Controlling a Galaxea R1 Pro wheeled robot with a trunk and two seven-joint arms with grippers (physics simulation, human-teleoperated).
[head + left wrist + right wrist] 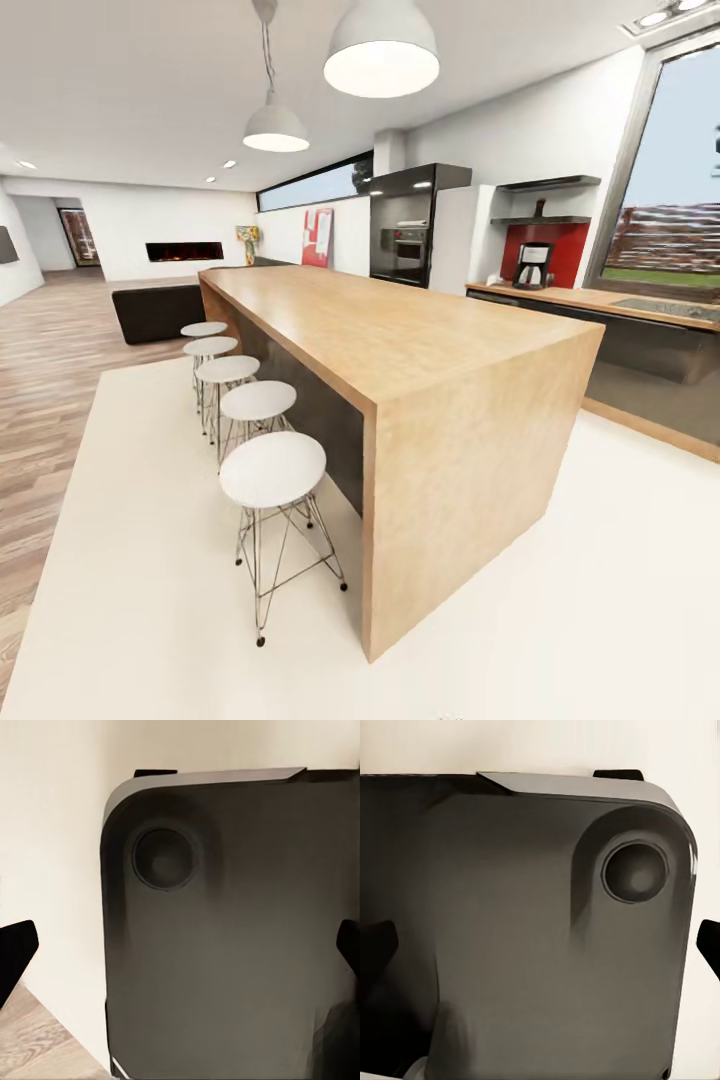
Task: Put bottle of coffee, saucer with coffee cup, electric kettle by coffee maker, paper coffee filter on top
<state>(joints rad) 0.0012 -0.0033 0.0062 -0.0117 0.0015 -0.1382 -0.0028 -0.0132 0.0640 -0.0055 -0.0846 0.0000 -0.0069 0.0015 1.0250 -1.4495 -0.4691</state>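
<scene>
**Approach to the coffee corner, nothing yet in hand**

A big wooden island point(400, 340) with white stools point(272, 468) stands between the robot and the kitchen countertop point(600, 297), which runs along the far right wall. On it the coffee maker point(533, 266) stands before a red panel. Above, on the kitchen shelf point(540, 219), sits the small bottle of coffee point(540, 207).

I judge this the travelling step: next, drive round the island to that shelf.

Each wrist view looks onto the robot's dark base; both claws stand apart, empty.

No writing is legible.
</scene>
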